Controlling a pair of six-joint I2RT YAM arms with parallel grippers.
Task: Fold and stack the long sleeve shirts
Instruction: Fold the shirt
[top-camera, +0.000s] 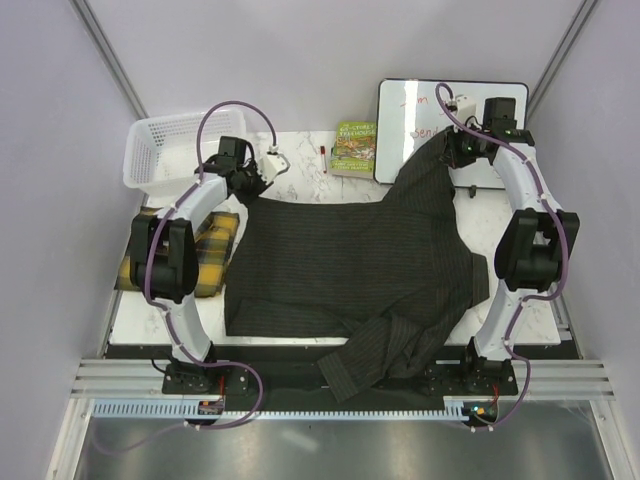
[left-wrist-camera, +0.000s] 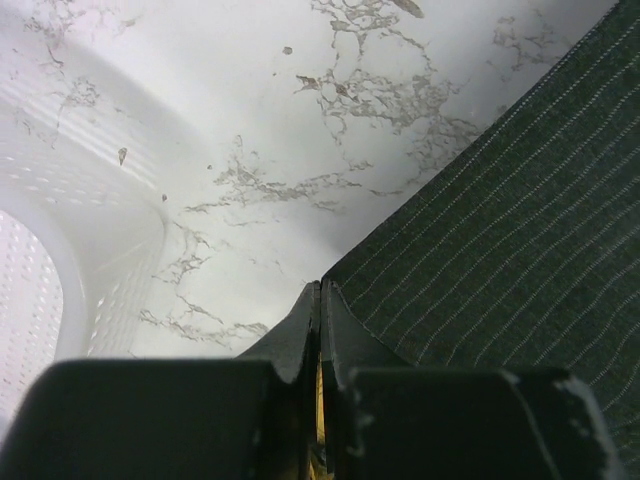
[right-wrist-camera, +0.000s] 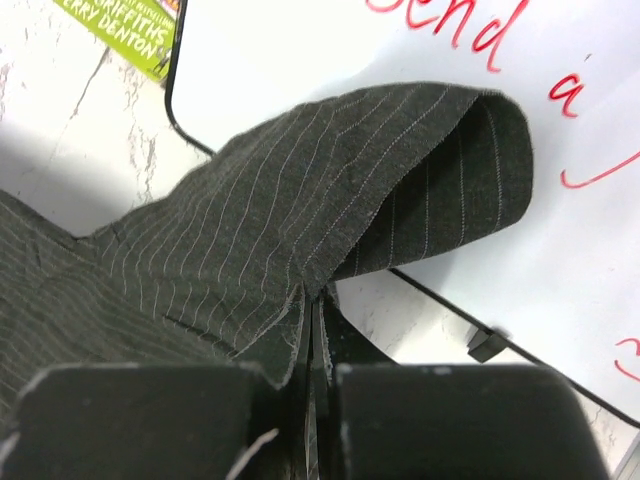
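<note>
The dark pinstriped shirt (top-camera: 350, 265) lies spread over the marble table, one sleeve hanging over the front edge. My left gripper (top-camera: 247, 183) is shut on its far left corner (left-wrist-camera: 480, 260). My right gripper (top-camera: 457, 150) is shut on its far right corner (right-wrist-camera: 330, 210), lifted a little above the whiteboard. The yellow-and-black plaid shirt (top-camera: 210, 255) lies folded at the table's left edge, partly under my left arm.
A white mesh basket (top-camera: 165, 150) stands at the far left, also in the left wrist view (left-wrist-camera: 60, 260). A green book (top-camera: 355, 147) and a whiteboard (top-camera: 420, 125) with red writing lie at the back. A red marker (top-camera: 324, 155) lies beside the book.
</note>
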